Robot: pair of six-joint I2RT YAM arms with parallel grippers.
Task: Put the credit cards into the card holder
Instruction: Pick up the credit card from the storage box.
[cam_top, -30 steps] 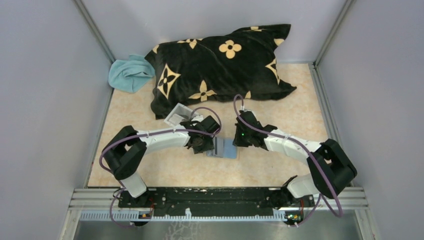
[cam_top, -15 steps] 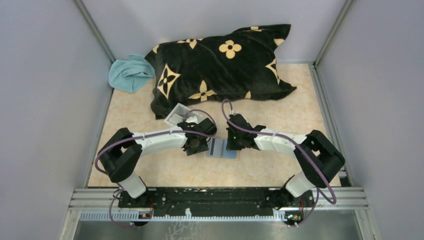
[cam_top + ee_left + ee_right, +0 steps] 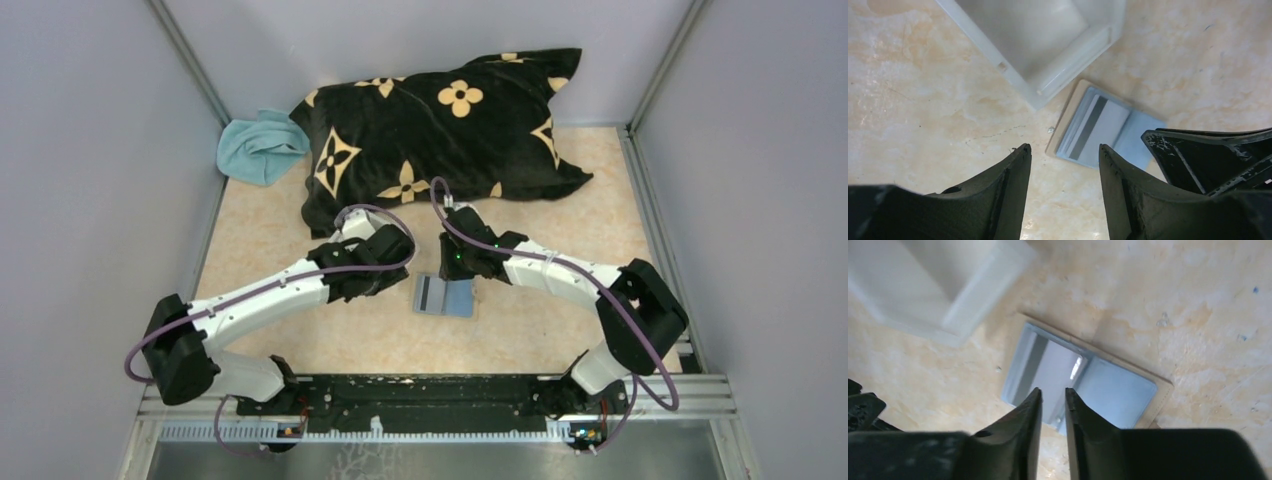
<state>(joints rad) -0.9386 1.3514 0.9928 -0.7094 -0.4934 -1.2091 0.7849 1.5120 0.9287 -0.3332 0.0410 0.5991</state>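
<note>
Right gripper (image 3: 1052, 392) sits low in its wrist view, jaws a narrow slit with nothing between them. Right beneath lies a grey credit card (image 3: 1058, 365) with a dark stripe, on the open card holder (image 3: 1120, 395) at frame centre. Whether it's tucked into a pocket, I can't tell. Left gripper (image 3: 1064, 150) stands wider, empty, just short of the holder. White tray (image 3: 1023, 30) is top centre in that view, just beside the holder. The card looks light, stiff and slick, lying flat — best pinched by a free edge, I'd say, while the limp holder gets pinned so it can't skate.
</note>
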